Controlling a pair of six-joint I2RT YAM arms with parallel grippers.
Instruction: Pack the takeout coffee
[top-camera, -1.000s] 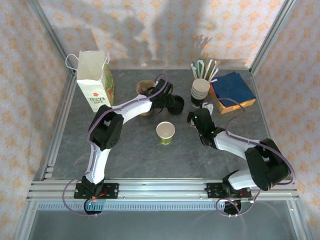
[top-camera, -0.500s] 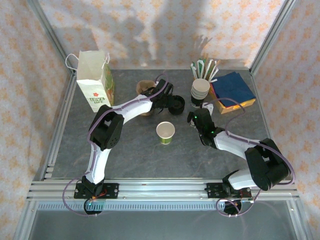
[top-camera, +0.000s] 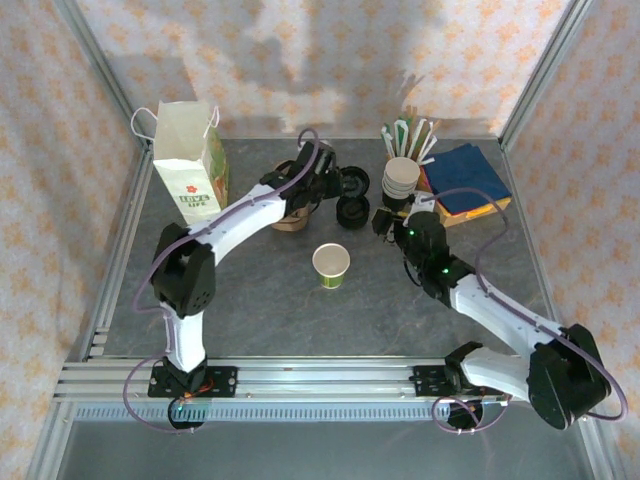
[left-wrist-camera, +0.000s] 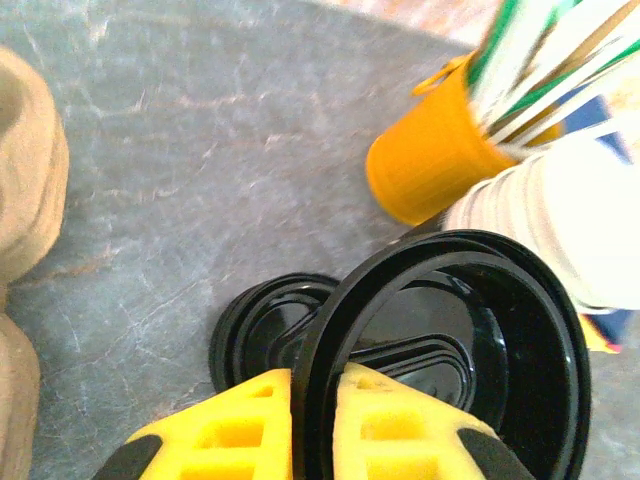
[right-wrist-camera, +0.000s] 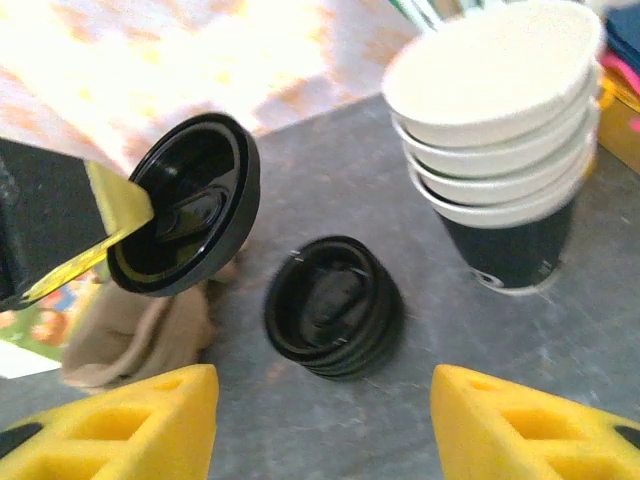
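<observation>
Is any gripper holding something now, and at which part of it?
The left gripper pinches a black lid by its rim, one finger on each side. The right gripper is open and holds nothing.

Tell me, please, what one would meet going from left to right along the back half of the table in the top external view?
paper bag → brown pulp carrier → stack of black lids → stack of paper cups → blue napkins
</observation>
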